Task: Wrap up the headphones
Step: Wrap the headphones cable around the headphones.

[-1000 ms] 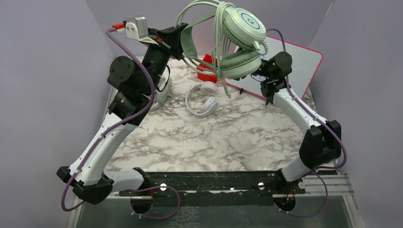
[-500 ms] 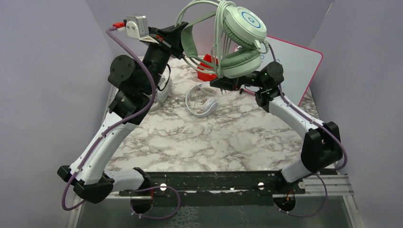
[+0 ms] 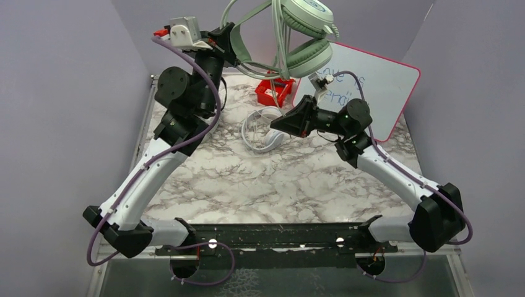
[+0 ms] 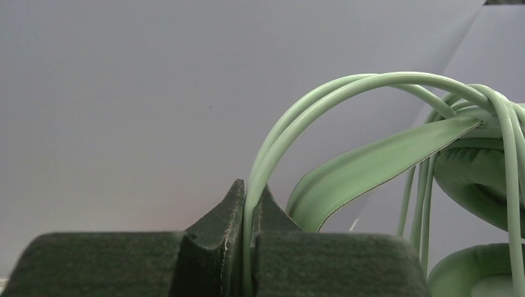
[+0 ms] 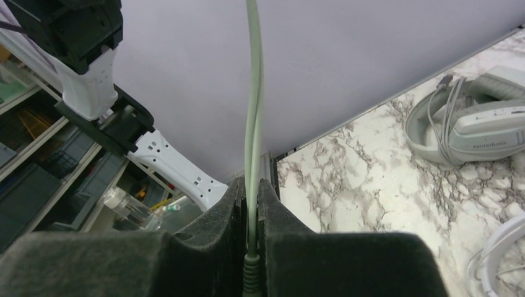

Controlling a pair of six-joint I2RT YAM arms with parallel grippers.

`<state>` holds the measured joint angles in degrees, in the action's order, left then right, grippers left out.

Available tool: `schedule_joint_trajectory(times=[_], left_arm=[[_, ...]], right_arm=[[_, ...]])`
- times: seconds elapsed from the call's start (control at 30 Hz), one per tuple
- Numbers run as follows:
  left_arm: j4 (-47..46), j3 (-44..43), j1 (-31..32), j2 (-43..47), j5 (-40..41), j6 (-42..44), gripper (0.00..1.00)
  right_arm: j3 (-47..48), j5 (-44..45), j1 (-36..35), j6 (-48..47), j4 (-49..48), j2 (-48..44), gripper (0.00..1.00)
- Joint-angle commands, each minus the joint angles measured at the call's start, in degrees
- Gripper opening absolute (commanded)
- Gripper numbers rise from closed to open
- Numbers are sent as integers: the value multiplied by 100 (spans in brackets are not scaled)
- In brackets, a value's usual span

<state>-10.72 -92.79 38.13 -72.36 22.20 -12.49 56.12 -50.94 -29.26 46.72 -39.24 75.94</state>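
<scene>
So, quick rundown:

- The mint headphones hang up in the air, high over the back of the marble table, cups to the right of the left arm's wrist.
- The left gripper is clamped tight on the thin green hoops that arch over the headband; its fingers are squeezed right together around them.
- The right gripper sits lower, but still well above the table, fingers pinched narrow on the cable, which runs straight up from between them.
- A white pair of headphones lies on the marble lower than the right gripper.
- A grey pair lies farther left, only clear in the right wrist view.
- At the back there's a red box and a pink-edged whiteboard propped up.
</scene>
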Motion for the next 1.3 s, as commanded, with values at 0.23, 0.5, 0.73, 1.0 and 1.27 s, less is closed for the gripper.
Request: schedule_joint_trajectory(times=[0.23,0.5,0.73,1.0,1.27], left_arm=[[-584,354,10,-572,1343,2042,0],[300,1192,14,-343,448,2342,0],[1058,1638,84,59,-212,2138,0],[1782,1760,307,371,-1037,1772,0],[2764,1363,404,352,-1611,1883,0]], right_arm=[[368,869,-723,-1900,2793,-937,0],[1566,1560,-737,-3089,5271,-1327,0],[2590,1823,-738,-3282,5768,-944,0],[3693,2041,-739,-3319,6386,185,0],[5108,2408,-737,-4048,8334,1130,2]])
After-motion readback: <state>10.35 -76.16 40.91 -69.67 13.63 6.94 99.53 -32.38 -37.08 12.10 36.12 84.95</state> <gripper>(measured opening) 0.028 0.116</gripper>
